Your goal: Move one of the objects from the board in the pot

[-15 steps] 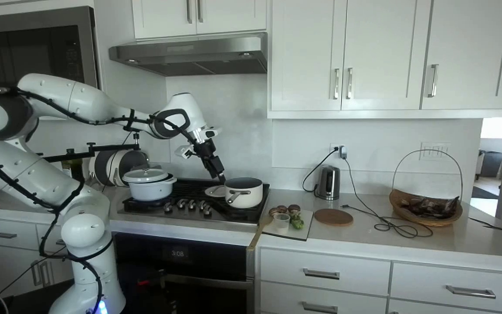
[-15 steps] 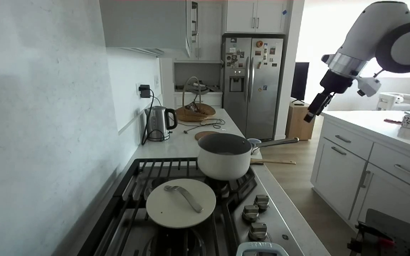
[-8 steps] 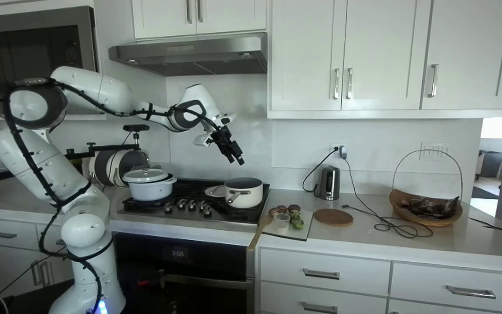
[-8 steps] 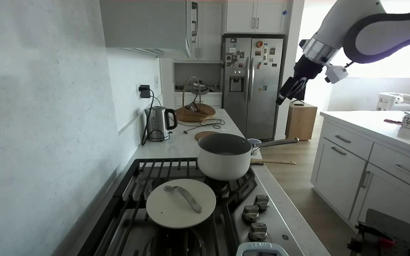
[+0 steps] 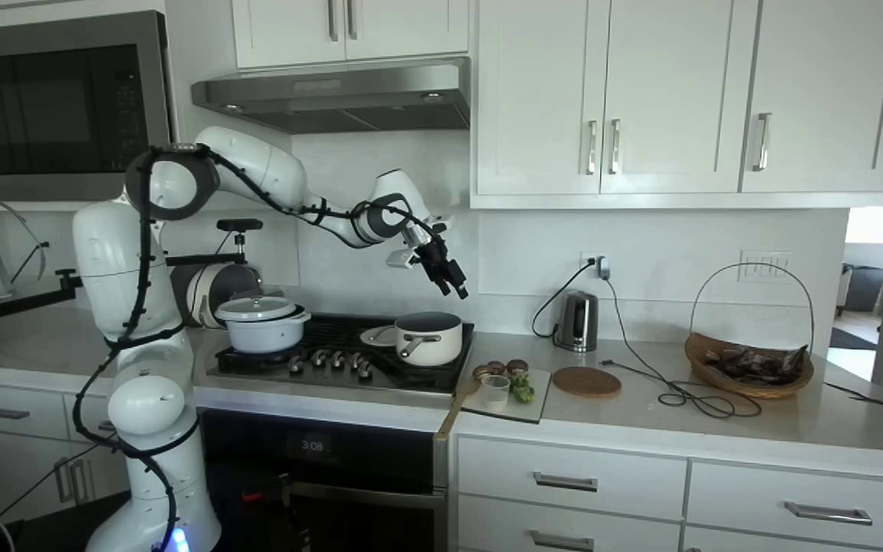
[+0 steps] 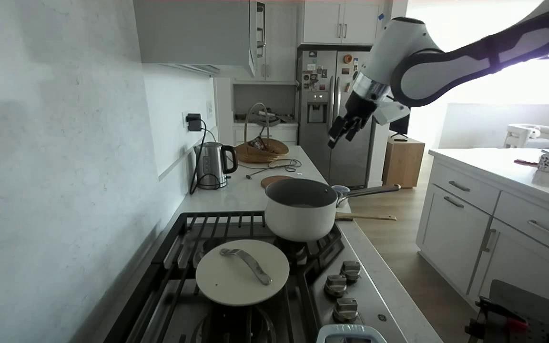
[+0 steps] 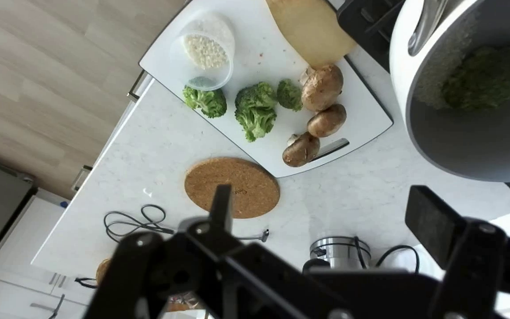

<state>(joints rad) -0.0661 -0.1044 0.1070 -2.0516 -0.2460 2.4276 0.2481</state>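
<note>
In an exterior view the gripper (image 5: 454,291) hangs higher than the pot (image 5: 441,346), clear of it, pointing down and to the right. The pot stands upright on the stove (image 5: 269,365). The board (image 5: 514,410) lies flat on the counter (image 5: 641,418) beside the stove, bearing mushrooms (image 5: 517,366), broccoli (image 5: 521,389) and a clear cup (image 5: 495,391).

In an exterior view the pot's handle (image 6: 374,190) points right and slightly upward; the lid (image 6: 227,286) lies on the stove just beside the pot.

In the wrist view the fingers (image 7: 434,221) stand wide apart, holding nothing. The board's long axis slants from upper left to lower right, its slot (image 7: 333,148) near the lower right end. The largest broccoli piece (image 7: 255,110) lies lengthwise up and down the picture, its stem pointing down. A small floret (image 7: 289,94) sits between it and the biggest mushroom (image 7: 324,88), whose stem points to the upper left. The middle mushroom (image 7: 327,120) and the lowest mushroom (image 7: 300,151) are longest from lower left to upper right. The cup holds white grains (image 7: 206,51). Inside the pot, at the right, rests a green clump (image 7: 487,79), too dim to name.
</note>
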